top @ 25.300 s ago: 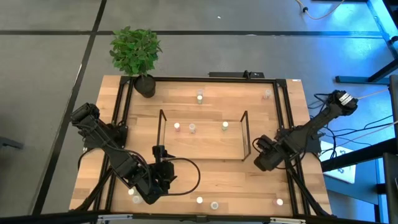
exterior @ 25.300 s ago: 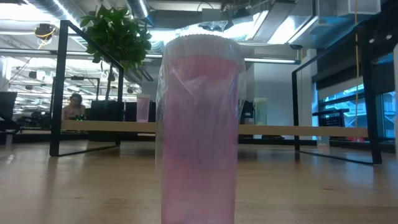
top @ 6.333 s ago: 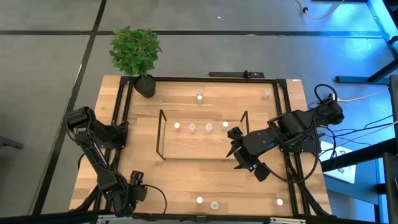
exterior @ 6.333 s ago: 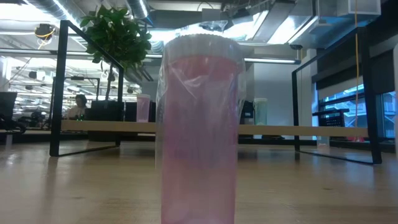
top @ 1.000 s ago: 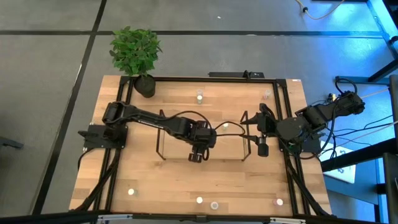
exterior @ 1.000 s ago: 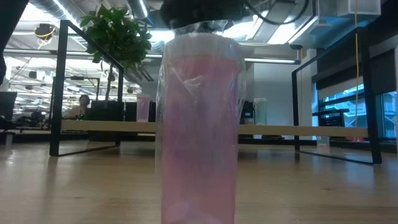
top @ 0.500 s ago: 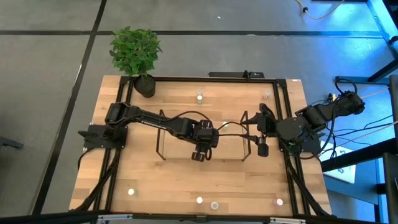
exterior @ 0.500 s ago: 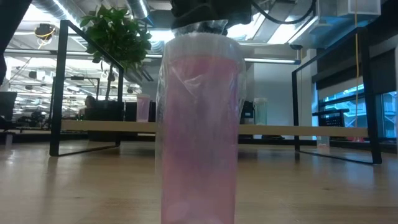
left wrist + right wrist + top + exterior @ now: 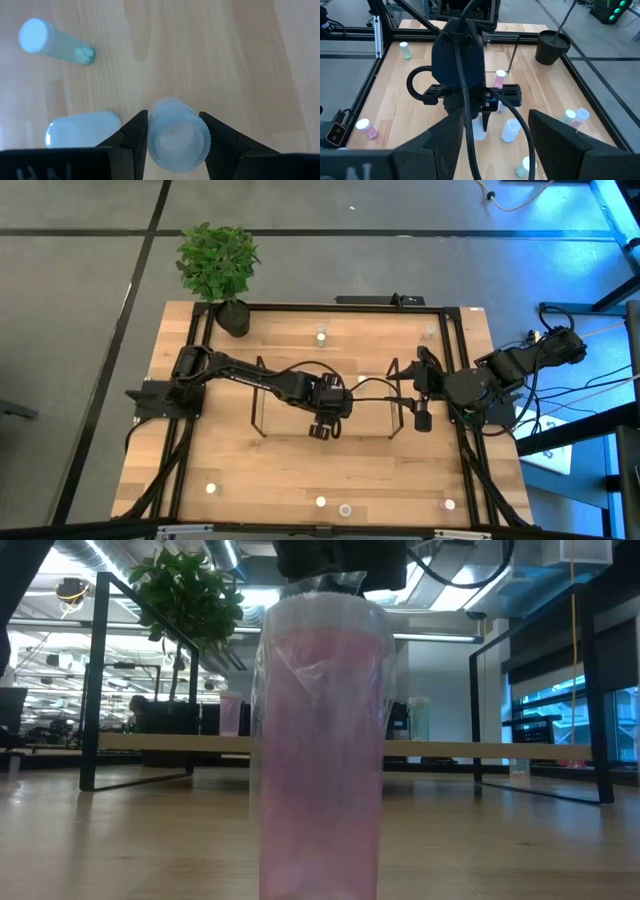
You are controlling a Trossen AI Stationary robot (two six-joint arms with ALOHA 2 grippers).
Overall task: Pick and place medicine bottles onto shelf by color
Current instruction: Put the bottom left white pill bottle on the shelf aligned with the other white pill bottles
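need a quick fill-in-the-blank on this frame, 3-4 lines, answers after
1. The left gripper is over the shelf with its fingers shut on a ____.
2. The right gripper waits just outside the shelf's ____ end.
3. The potted plant stands at the table's far-____ corner.
4. In the low view a ____ bottle fills the foreground.

Answers: bottle; right; left; pink

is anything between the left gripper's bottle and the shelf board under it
Nothing visible. The left gripper grips a pale bottle between its fingers, right over the shelf board. Bare wood surrounds it; two other bottles, a green one among them, stand off to one side.
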